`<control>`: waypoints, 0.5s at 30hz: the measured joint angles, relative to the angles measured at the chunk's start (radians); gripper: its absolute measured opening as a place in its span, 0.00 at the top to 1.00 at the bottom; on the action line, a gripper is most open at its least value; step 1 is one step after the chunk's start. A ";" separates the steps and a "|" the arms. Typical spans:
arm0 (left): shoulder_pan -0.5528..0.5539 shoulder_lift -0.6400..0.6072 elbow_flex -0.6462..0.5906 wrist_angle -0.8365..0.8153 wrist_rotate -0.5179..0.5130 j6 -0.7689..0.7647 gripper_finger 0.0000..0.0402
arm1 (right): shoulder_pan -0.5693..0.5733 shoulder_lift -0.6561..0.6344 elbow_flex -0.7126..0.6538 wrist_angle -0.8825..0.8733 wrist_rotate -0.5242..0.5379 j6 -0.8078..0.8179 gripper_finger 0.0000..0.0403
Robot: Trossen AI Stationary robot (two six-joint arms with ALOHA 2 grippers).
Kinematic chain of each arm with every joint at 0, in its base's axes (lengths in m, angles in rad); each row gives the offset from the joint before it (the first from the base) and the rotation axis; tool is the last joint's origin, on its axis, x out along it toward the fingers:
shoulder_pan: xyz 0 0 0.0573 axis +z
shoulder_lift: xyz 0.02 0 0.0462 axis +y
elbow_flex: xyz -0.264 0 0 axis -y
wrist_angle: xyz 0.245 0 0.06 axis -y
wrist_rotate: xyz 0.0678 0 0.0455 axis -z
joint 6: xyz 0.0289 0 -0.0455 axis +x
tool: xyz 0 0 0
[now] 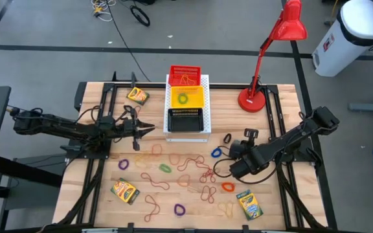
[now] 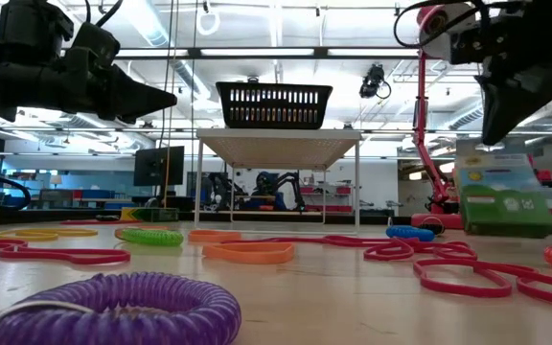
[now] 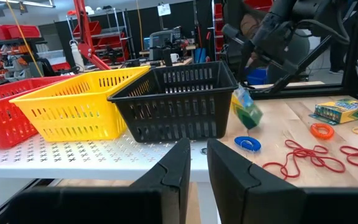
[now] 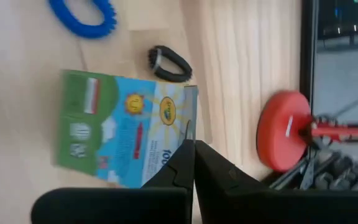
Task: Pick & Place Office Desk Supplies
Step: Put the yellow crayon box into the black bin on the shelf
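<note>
Right wrist view: crayon box apparently in right gripper's jaws.

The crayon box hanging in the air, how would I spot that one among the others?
Start at the red desk lamp at the table's far right corner and come toward the near edge to the right gripper. Its shut fingers pinch the edge of a small green-and-blue crayon box, lifted off the wood. The other yellow-and-green crayon boxes lie flat on the wooden table.

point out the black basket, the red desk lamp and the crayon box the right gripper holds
black basket (image 3: 179, 109): left wrist view, slotted front wall.
red desk lamp (image 1: 252, 99): high view, round base.
crayon box (image 4: 120, 134): right wrist view, printed face, pinched at its edge.
</note>
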 joint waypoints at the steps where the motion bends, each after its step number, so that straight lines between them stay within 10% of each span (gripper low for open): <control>1: 0.000 0.000 0.000 0.000 0.000 0.000 0.85 | 0.000 0.000 0.000 0.011 0.000 -0.023 0.98; 15: 0.000 0.000 0.000 0.000 0.000 0.000 0.85 | 0.041 0.000 0.000 0.116 0.003 -0.137 0.98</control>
